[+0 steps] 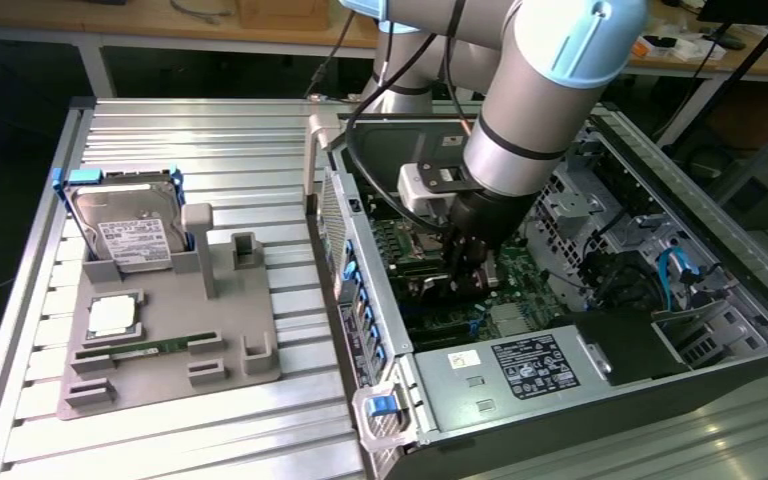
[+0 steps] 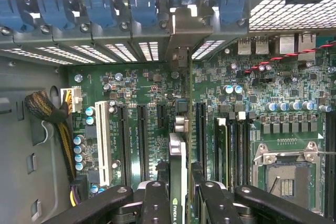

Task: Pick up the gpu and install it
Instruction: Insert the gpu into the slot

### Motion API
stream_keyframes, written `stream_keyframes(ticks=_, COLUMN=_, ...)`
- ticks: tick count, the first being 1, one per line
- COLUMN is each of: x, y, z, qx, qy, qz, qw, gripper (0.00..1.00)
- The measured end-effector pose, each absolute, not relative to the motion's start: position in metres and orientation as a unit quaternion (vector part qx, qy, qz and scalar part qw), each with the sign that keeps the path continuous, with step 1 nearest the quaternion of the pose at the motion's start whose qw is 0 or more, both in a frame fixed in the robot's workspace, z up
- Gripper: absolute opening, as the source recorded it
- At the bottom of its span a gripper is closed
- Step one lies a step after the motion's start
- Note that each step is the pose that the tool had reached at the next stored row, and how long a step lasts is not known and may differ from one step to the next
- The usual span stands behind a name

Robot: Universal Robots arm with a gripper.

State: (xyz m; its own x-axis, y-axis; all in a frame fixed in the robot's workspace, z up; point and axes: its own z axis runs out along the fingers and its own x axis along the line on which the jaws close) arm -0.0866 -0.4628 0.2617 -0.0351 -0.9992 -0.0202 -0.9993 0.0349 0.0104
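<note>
**Robot gripper pinches a graphics card on edge inside an open computer case**

The arm reaches down into the open computer case (image 1: pixel 558 360). Its gripper (image 2: pixel 178 203) is partly closed, and its two black fingers (image 2: pixel 155 200) clamp the gpu (image 2: pixel 177 163) from either side, touching both flat faces.

In the wrist view the gpu is seen edge-on, as a thin dark strip with a small green-and-white logo near the fingers. It stands on its edge above the green motherboard (image 2: pixel 147 87), in line with the long black expansion slots (image 2: pixel 200 129) on each side of it. Its long axis runs from the gripper straight toward the back wall of the case. The grey metal bracket (image 2: pixel 179 38) at its far end sits among the vented slot covers (image 2: pixel 118 52), under a row of blue clips (image 2: pixel 142 6). Whether the card is seated in a slot cannot be told.

In the exterior view the gripper (image 1: pixel 471 272) is low in the middle of the case. A grey tray (image 1: pixel 224 330) with a hard drive (image 1: pixel 131 235) lies on the exterior view's left.
</note>
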Motion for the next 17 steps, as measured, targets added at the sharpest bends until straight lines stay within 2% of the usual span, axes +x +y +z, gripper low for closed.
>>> stream_keyframes(ticks=17, x=-0.0866, y=-0.4628, z=0.2651, qx=-0.695, qy=0.719, qz=0.011, qw=0.004, gripper=0.27)
